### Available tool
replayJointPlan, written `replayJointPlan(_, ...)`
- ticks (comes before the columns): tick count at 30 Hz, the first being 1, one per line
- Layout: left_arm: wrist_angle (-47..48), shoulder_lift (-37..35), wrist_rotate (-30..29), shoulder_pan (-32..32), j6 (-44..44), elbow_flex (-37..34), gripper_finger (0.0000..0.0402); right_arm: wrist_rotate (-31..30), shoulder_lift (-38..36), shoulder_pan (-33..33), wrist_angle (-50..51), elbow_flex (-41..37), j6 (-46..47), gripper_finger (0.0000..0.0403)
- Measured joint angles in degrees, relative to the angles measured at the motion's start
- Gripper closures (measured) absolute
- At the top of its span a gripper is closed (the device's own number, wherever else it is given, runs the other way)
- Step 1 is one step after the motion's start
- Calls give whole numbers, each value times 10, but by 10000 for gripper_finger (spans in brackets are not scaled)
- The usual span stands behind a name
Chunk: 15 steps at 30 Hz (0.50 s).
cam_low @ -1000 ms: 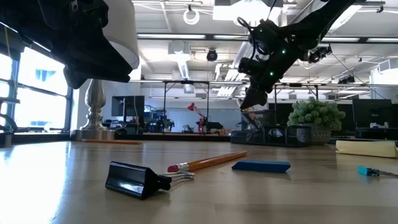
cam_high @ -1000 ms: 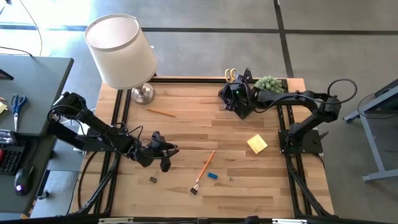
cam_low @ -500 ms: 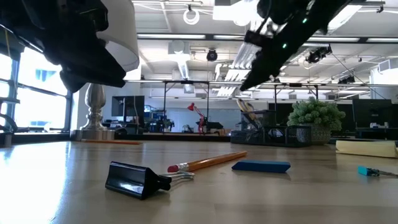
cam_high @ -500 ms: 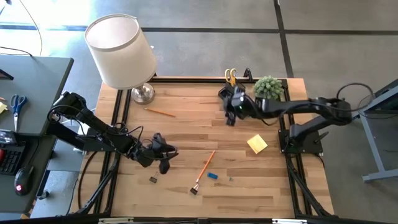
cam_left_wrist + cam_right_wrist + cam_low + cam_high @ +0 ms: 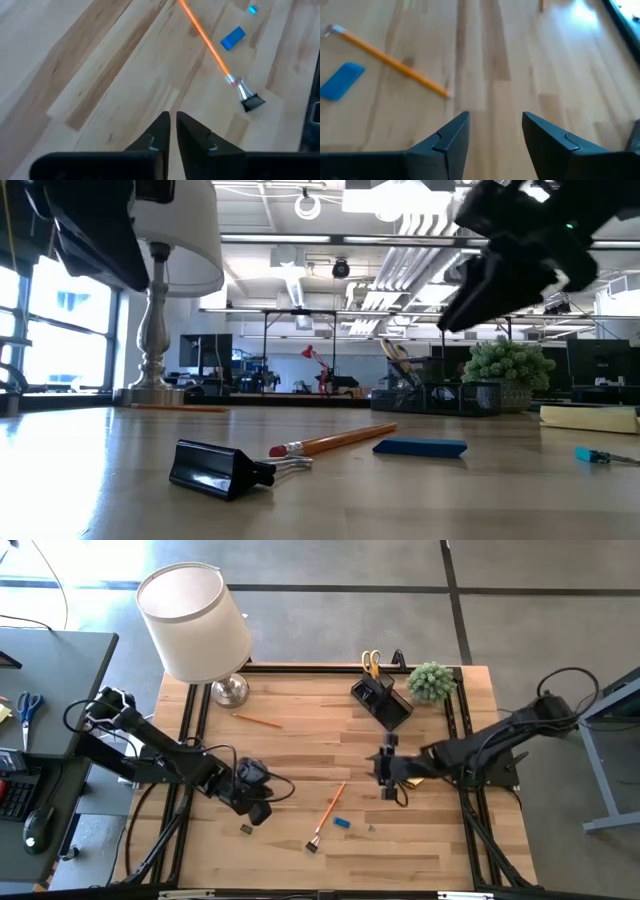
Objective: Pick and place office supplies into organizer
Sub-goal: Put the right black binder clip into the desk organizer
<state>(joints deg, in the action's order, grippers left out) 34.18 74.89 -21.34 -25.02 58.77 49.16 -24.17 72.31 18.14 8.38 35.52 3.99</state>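
Note:
My left gripper (image 5: pixel 262 810) (image 5: pixel 173 122) hovers shut over bare wood at the near left; nothing is between its fingers. My right gripper (image 5: pixel 384 776) (image 5: pixel 495 122) hovers open over the table's middle. An orange pencil (image 5: pixel 330 808) (image 5: pixel 390 61) lies flat between them, its eraser end by a black clip (image 5: pixel 311 847) (image 5: pixel 252 102). A blue eraser (image 5: pixel 342 823) (image 5: pixel 341 81) lies beside it. A second clip (image 5: pixel 246 829) lies near my left gripper. Another pencil (image 5: pixel 258 720) lies at the far left. The black organizer (image 5: pixel 380 700) stands at the far edge with yellow-handled scissors (image 5: pixel 371 662). The sticky pad (image 5: pixel 590 418) is mostly hidden under my right arm in the high view.
A white-shaded lamp (image 5: pixel 195 620) stands at the far left corner and a small green plant (image 5: pixel 432 680) to the right of the organizer. A tiny blue bit (image 5: pixel 372 830) lies near the eraser. A desk with blue-handled scissors (image 5: pixel 28 705) stands off the table's left.
My right gripper has swung from the organizer at the far edge toward the near edge, to the table's middle, over the sticky pad's place. My left gripper has risen and tipped up a little above the near left. No object has moved.

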Motion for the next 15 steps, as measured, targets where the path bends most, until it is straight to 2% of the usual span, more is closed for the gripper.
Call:
replayJointPlan(5,36,0,3,-32,69,12,389,-18,0,52,-31,-41,37,239)
replayJointPlan(10,64,5,9,-72,186,8,389,-39,0,72,-48,-72,31,248)
replayJointPlan(12,71,18,33,-85,221,8,389,-39,0,72,-54,-80,19,252)
replayJointPlan(15,68,48,105,-88,260,8,389,-43,0,70,-78,-98,-12,256)
